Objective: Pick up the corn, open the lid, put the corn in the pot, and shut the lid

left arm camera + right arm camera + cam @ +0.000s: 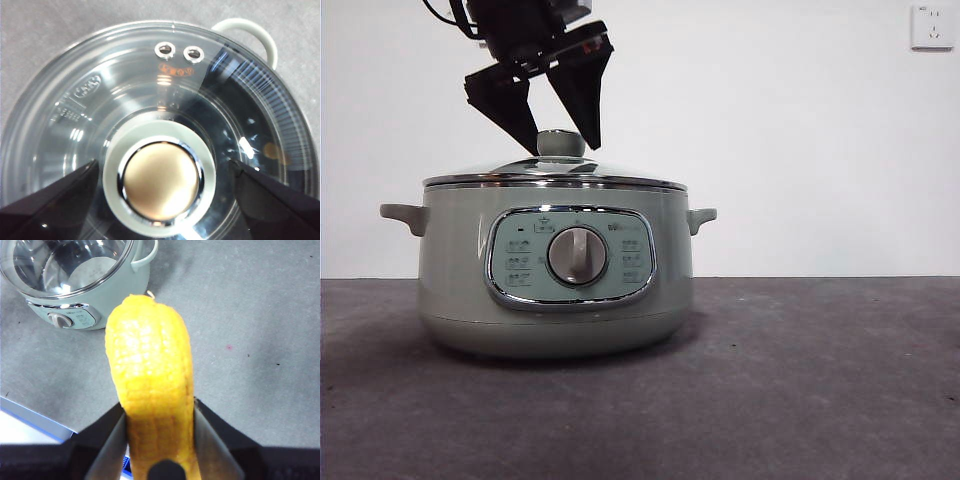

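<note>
Yellow corn [150, 390] between right fingers [112, 450] | lid [100, 100] knob [160, 180] between left fingers [55, 200]

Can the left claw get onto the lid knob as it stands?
Probably yes. The left claw is open just above the lid, one jaw either side of the knob, with nothing between. The right claw holds the corn off to the side.

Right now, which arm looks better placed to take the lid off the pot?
The left. Its gripper hangs open astride the lid's knob. The right gripper is shut on the corn, away from the pot.
</note>
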Tool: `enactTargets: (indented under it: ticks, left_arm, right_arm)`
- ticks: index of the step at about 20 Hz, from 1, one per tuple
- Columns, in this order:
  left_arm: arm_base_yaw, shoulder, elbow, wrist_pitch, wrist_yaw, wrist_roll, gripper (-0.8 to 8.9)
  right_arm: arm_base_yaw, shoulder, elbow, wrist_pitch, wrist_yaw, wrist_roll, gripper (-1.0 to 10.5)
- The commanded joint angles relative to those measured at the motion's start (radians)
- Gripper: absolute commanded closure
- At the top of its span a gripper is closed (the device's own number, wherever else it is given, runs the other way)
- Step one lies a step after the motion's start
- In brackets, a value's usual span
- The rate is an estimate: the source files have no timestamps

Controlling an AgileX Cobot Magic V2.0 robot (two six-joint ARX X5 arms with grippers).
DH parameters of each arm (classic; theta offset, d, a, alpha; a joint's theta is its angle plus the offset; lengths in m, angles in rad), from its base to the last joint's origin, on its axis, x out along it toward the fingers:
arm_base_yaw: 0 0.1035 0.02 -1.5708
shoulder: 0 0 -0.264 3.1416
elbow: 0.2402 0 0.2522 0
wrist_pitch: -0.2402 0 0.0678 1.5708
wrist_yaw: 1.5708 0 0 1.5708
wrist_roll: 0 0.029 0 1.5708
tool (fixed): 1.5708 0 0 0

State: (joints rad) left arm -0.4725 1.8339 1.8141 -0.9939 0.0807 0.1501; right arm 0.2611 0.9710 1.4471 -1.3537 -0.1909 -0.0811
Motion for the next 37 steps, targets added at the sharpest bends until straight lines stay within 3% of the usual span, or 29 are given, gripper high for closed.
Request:
enactTargets:
  ticks: [1,4,7,16,20,22,24,31,37]
  left_arm:
    - [-0.006,0.016,0.000,0.000,-0.003,0.008,4.83]
    - [-0.007,0.016,0.000,-0.003,-0.003,0.012,5.52]
    - [-0.007,0.016,0.000,0.002,-0.003,0.012,8.34]
    - [-0.004,0.000,0.059,-0.027,-0.003,0.011,8.23]
    - [-0.004,-0.004,0.182,-0.112,-0.004,0.011,8.23]
    - [-0.004,-0.015,0.225,-0.159,-0.024,0.011,8.23]
    - [0.004,-0.049,0.228,-0.187,-0.063,0.011,8.23]
    - [0.095,-0.198,0.228,-0.293,-0.133,0.011,8.23]
    - [0.221,-0.348,0.228,-0.323,-0.133,0.020,8.23]
  right_arm:
    - [0.001,-0.001,-0.006,-0.025,-0.003,0.010,9.6]
    - [0.001,0.000,-0.006,-0.025,-0.003,0.010,9.6]
    - [0.001,0.000,-0.006,-0.025,-0.003,0.010,9.6]
    - [0.001,0.040,-0.006,-0.011,-0.003,0.033,9.6]
    - [0.002,0.112,-0.005,0.097,-0.005,0.070,9.6]
    - [0.010,0.160,-0.004,0.179,-0.047,0.107,9.6]
    - [0.053,0.229,-0.003,0.264,-0.083,0.146,9.6]
    - [0.284,0.558,0.039,0.588,-0.082,0.274,9.6]
    - [0.408,0.881,0.339,0.601,-0.021,0.298,9.6]
